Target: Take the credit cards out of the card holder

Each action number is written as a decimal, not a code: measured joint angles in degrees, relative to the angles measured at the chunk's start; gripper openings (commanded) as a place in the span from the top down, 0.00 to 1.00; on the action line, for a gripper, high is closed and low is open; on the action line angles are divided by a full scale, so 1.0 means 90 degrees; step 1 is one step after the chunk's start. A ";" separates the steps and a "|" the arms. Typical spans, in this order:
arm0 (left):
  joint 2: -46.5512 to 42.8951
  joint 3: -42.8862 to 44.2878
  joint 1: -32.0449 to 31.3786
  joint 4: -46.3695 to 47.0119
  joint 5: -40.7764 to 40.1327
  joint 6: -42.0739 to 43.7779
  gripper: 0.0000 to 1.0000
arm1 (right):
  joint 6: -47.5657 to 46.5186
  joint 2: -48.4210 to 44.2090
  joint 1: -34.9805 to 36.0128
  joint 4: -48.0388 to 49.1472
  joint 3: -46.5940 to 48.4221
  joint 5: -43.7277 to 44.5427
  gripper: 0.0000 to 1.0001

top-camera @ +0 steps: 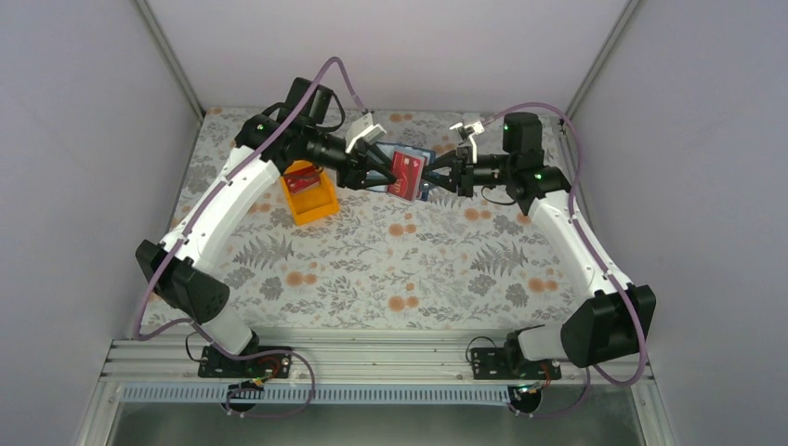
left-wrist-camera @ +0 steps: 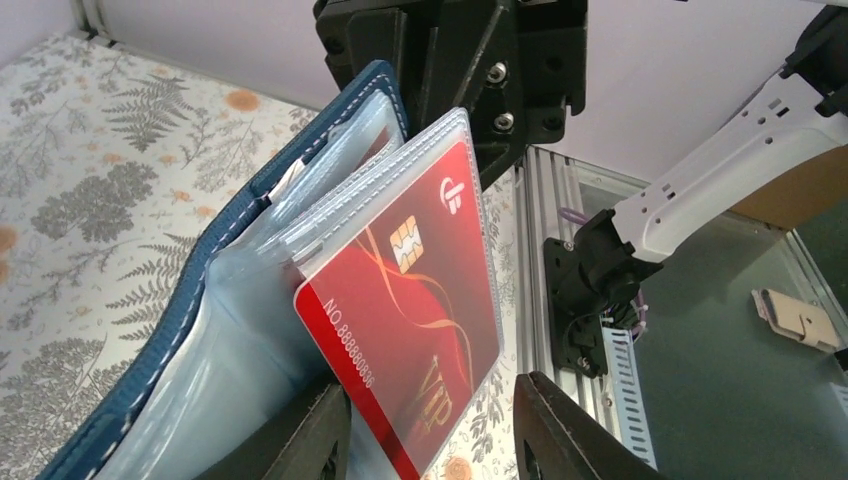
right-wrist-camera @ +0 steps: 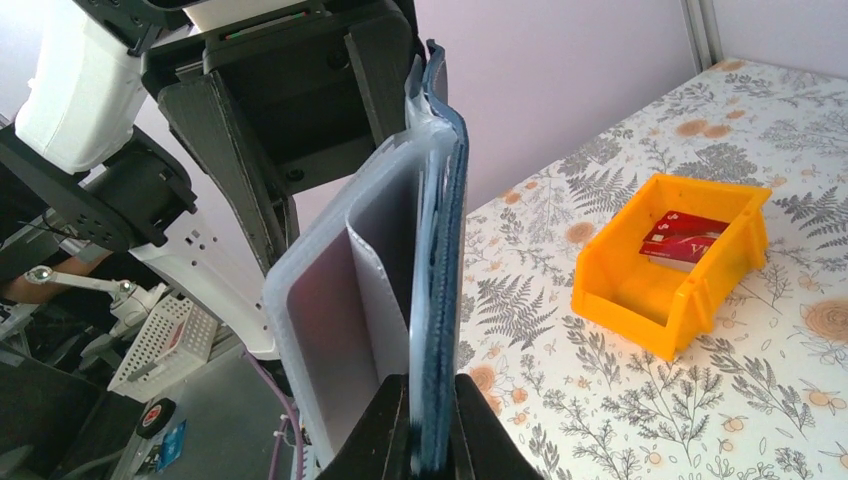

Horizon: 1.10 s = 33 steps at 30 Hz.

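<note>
Above table (top-camera: 372, 269) | credit card (left-wrist-camera: 400, 330) reads "NO 8888…", "VIP" | left hand (left-wrist-camera: 435, 425) half-wide astride it | right hand (right-wrist-camera: 430, 430) clamps card holder (right-wrist-camera: 450, 200)

Table (top-camera: 390, 269): I see a pale cloth printed with ferns and orange flowers; it spreads out below both pairs of fingers.
Tray (top-camera: 316, 212): orange open bin, sitting flat on the cloth, to the left of the left fingers (top-camera: 372, 175) in my overhead view.
Tray, right wrist view: on the cloth off to the right of the right fingers (right-wrist-camera: 480, 435), well apart.
Rail (top-camera: 372, 358): metal, along the table's near edge, far from both pairs of fingers.
</note>
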 measured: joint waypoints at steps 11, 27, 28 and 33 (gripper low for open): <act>-0.0061 0.0002 -0.0012 0.0007 0.0134 -0.0039 0.71 | 0.0024 0.0005 0.0000 0.0049 0.0005 0.0012 0.96; -0.0002 0.0005 -0.0005 0.0233 0.0304 -0.0515 0.98 | -0.0002 0.0029 0.0000 0.0100 0.0039 -0.0056 0.96; -0.0005 0.0005 -0.0005 0.0243 0.0262 -0.0512 0.98 | -0.0027 0.0029 0.0000 0.0095 0.0046 -0.0053 0.96; -0.0267 -0.0398 0.0063 0.0573 -0.0102 -0.0508 0.97 | -0.0158 0.0029 0.0000 0.0049 0.0051 0.0058 0.96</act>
